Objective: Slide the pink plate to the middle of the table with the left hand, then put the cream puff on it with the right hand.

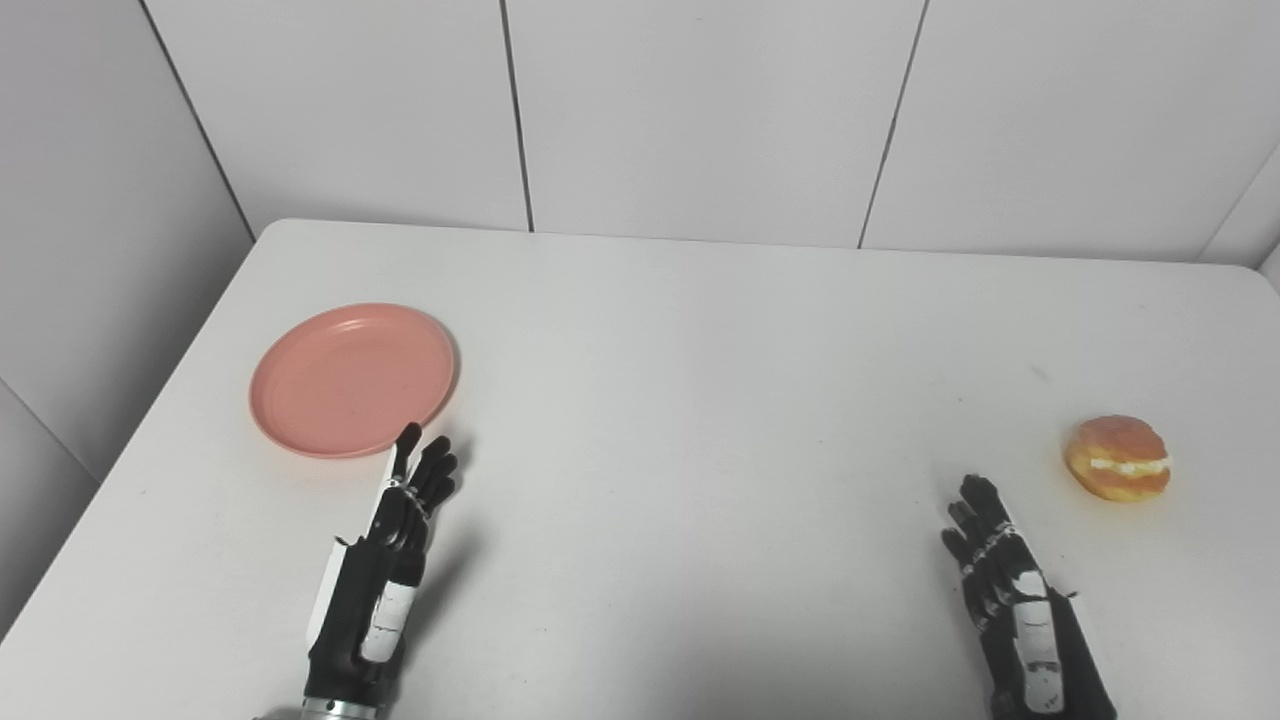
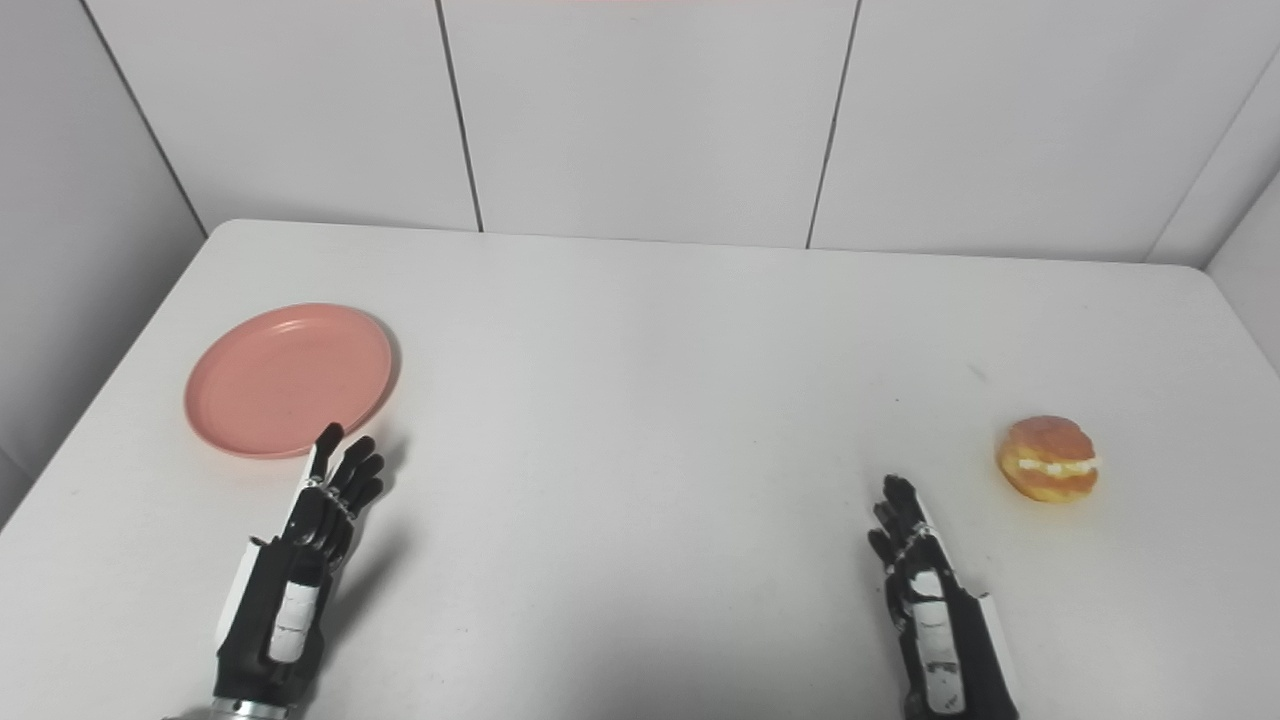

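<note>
Both hands empty, fingers extended; left hand fingertips at pink plate rim.

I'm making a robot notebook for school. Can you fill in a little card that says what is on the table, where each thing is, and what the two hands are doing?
table: white, walls behind it
pink plate: empty, flat, on the table's left side
cream puff: on the table's right side, not on the plate
left hand: open, holds nothing, fingertips just at the plate's near edge
right hand: open, holds nothing, apart from the cream puff
task so far: plate not yet in the middle
</note>
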### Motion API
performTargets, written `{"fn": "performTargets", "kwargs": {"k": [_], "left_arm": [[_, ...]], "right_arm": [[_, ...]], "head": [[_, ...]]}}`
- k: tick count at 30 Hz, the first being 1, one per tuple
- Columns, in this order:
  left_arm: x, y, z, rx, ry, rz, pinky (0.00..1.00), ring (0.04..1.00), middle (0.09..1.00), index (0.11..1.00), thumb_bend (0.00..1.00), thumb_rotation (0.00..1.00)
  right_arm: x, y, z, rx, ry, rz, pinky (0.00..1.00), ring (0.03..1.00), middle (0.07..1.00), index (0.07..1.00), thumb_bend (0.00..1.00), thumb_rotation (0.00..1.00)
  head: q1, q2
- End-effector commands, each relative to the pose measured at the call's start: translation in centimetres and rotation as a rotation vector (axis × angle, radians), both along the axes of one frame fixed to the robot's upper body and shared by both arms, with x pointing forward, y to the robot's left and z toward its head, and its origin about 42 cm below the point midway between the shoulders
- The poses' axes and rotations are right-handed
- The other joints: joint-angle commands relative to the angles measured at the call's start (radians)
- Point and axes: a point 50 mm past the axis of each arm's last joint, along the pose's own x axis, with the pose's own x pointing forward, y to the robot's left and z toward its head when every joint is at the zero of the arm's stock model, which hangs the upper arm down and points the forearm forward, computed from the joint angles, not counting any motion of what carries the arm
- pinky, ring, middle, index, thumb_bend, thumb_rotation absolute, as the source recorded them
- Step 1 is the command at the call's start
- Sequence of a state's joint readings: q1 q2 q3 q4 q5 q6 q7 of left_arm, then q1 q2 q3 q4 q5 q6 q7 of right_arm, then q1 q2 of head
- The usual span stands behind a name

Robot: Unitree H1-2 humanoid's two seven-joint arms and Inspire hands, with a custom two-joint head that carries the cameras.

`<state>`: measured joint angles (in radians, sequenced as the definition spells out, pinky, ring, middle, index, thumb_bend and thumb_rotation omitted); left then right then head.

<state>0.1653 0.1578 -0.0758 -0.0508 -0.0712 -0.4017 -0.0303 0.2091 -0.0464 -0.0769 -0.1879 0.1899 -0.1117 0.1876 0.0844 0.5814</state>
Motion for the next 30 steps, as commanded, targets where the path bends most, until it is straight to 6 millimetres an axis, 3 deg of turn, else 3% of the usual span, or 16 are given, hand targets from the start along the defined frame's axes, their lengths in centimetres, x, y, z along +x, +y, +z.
{"fn": "performTargets", "kwargs": {"k": [1, 4, 5, 12, 30], "left_arm": [[-0.4, -4.6, -1.9, -0.054, 0.078, -0.069, 0.96, 0.956, 0.959, 1.000, 0.95, 0.93], [-0.3, -5.0, -2.1, -0.048, 0.078, -0.070, 0.98, 0.962, 0.961, 1.000, 0.96, 0.93], [-0.3, -5.3, -2.0, -0.046, 0.081, -0.068, 0.98, 0.962, 0.961, 1.000, 0.96, 0.93], [-0.3, -6.6, -2.2, -0.039, 0.083, -0.066, 0.99, 0.981, 0.968, 1.000, 0.93, 0.93], [-0.4, -6.5, -3.3, -0.009, 0.078, -0.071, 0.99, 0.978, 0.974, 1.000, 0.90, 0.92]], "right_arm": [[-1.0, -2.2, -1.3, -0.034, 0.044, -0.026, 1.00, 0.998, 0.998, 0.942, 0.84, 0.95], [-0.9, -2.5, -1.5, -0.030, 0.042, -0.023, 1.00, 0.998, 0.997, 0.942, 0.83, 0.95], [-0.8, -2.7, -1.7, -0.026, 0.043, -0.020, 1.00, 0.998, 0.997, 0.942, 0.83, 0.95], [-0.5, -3.5, -2.5, -0.032, 0.051, -0.006, 1.00, 1.000, 1.000, 0.968, 0.85, 0.99], [-0.1, -3.0, -3.3, -0.016, 0.069, -0.002, 1.00, 1.000, 1.000, 0.967, 0.87, 0.98]], "head": [[0.024, -0.016], [0.027, -0.017], [0.059, -0.038], [0.087, -0.076], [0.076, -0.144]]}}
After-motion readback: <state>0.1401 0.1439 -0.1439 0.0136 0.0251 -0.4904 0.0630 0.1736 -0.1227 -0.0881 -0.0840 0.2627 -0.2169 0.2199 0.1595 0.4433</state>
